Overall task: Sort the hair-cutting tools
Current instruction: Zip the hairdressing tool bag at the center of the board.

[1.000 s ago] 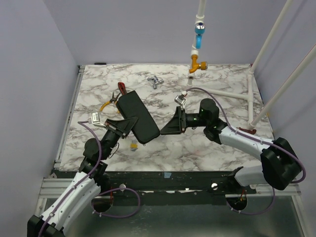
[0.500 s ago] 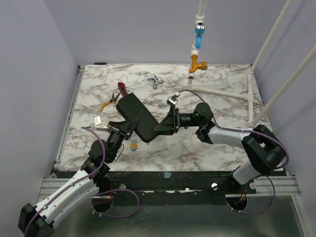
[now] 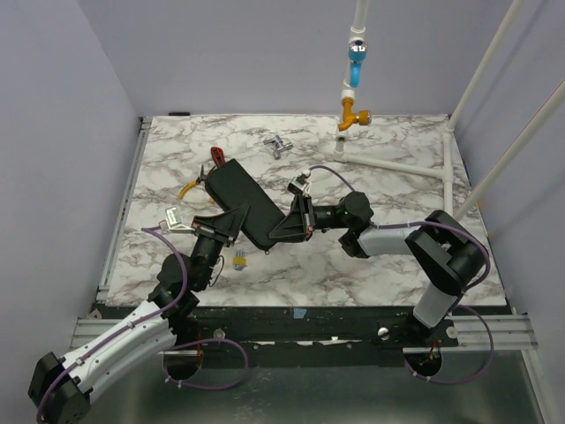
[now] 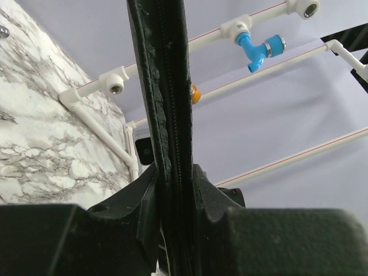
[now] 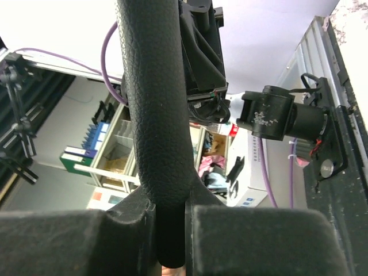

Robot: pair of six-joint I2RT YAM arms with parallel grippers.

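A black zippered case [image 3: 240, 199] is held off the marble table [image 3: 371, 265] between both arms. My left gripper [image 3: 231, 221] is shut on its near left edge; in the left wrist view the zipper edge [image 4: 167, 86] runs up between the fingers of the left gripper [image 4: 175, 190]. My right gripper [image 3: 288, 227] is shut on the case's near right end, and in the right wrist view the textured black case [image 5: 155, 115] sits clamped in the right gripper [image 5: 171, 213]. A small silver cross-shaped metal tool [image 3: 276, 146] lies at the back of the table.
Yellow-handled pliers [image 3: 189, 187] and a red-handled tool [image 3: 216, 157] lie behind the case on the left. A small yellow piece [image 3: 238, 260] sits near the left arm. White pipes [image 3: 397, 165] with a blue and orange valve [image 3: 355, 79] stand at the back right.
My right arm has reached left to the case and its jaws have shut on the case's end. The left gripper keeps its hold; the case has shifted slightly.
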